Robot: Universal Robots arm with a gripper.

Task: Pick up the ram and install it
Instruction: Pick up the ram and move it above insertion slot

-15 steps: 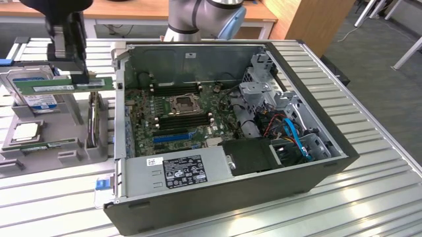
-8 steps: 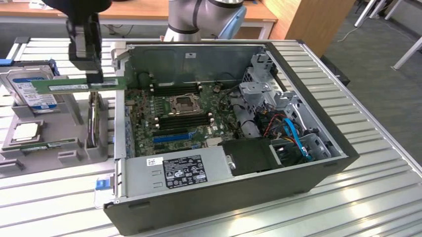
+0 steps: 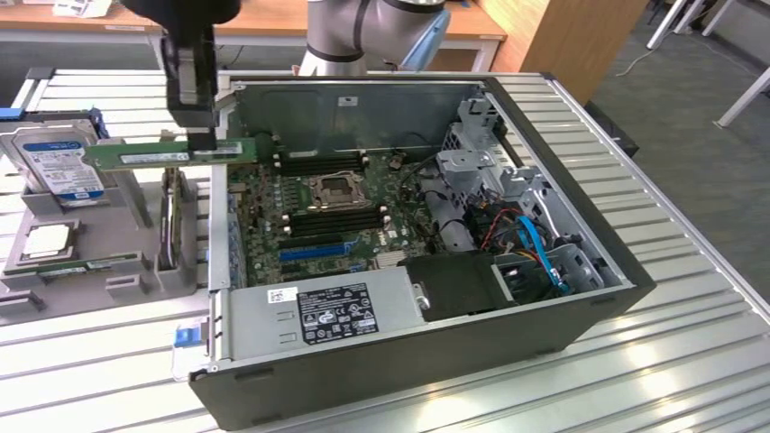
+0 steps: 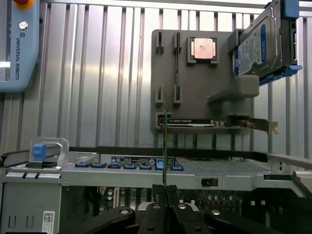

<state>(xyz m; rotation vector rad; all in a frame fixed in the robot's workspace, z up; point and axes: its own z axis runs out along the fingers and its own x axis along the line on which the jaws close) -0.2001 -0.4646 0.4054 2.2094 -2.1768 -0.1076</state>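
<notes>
Gripper (image 3: 202,142) is clamped on the ram (image 3: 139,156), holding it in the air above the case (image 3: 481,352) wall on the exterior view's left, apart from the slots (image 3: 323,163). The grip looks off-centre, so the stick could tilt and seat crooked.

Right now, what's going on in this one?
The robot arm's pincer is shut on the memory stick and holds it level in the air. The stick hangs over the edge of the open computer case, beside the grey parts holder. It is not yet in any of the black memory slots on the motherboard. A hard drive and a processor chip sit in the holder.
</notes>
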